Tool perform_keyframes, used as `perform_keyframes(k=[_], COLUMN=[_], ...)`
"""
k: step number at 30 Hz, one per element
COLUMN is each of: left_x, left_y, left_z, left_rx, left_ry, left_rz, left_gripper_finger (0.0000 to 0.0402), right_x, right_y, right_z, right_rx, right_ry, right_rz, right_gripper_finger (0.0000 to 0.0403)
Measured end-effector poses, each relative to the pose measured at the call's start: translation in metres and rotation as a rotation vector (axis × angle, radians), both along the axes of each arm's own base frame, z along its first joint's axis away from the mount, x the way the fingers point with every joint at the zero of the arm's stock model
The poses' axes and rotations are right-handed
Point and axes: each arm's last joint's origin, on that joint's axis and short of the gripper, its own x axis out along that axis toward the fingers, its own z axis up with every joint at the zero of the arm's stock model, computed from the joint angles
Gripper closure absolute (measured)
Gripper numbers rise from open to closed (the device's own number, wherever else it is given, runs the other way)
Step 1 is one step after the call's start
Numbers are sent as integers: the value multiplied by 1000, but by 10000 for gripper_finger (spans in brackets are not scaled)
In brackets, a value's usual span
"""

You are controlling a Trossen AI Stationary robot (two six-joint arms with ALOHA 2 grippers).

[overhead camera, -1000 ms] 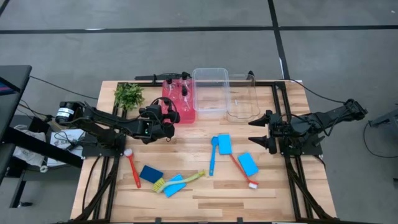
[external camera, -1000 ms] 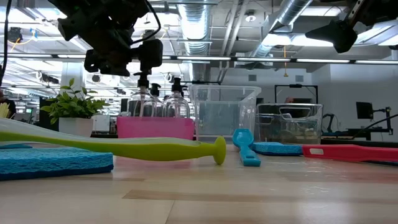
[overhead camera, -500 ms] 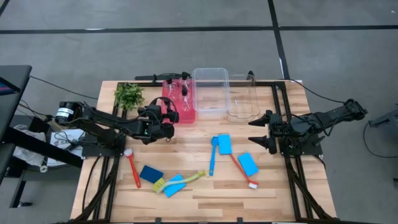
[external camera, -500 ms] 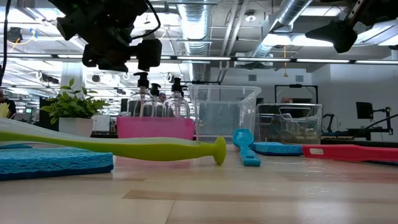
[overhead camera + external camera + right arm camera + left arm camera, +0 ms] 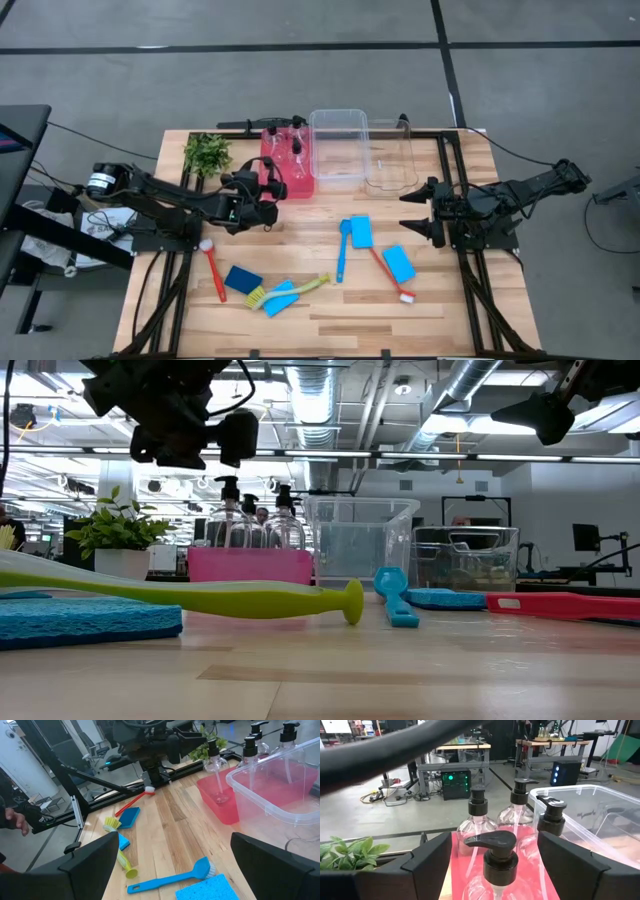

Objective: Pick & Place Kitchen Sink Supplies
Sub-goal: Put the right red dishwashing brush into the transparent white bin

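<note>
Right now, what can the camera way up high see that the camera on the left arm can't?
Only the high view shows the blue sponges, the long brushes such as the blue brush, the whole wooden table, and both open grippers: the left gripper near the red tray, the right gripper waiting at the table's right side.

Only the left wrist view shows the room behind: workbenches and the pump-shaped bottle caps up close.

Both show the bottles in the red tray, the plant and a clear bin.

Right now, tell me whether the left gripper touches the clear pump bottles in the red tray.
Apart. In the low view the left gripper hangs open above the bottles, with air showing between them.
</note>
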Motion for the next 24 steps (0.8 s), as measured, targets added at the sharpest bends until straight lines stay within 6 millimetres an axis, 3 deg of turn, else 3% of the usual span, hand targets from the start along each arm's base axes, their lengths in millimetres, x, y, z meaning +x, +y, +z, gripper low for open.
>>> perform_keyframes(k=[14,24], left_x=[-17,-48], left_y=[-16,-35], left_z=[28,66], left_rx=[62,4], left_ry=[93,-59], left_rz=[-70,-243], left_gripper_finger=[105,105], right_x=[0,0], right_y=[0,0], right_z=[0,0], right_rx=[0,0], right_ry=[0,0], right_rz=[0,0], right_gripper_finger=[26,26])
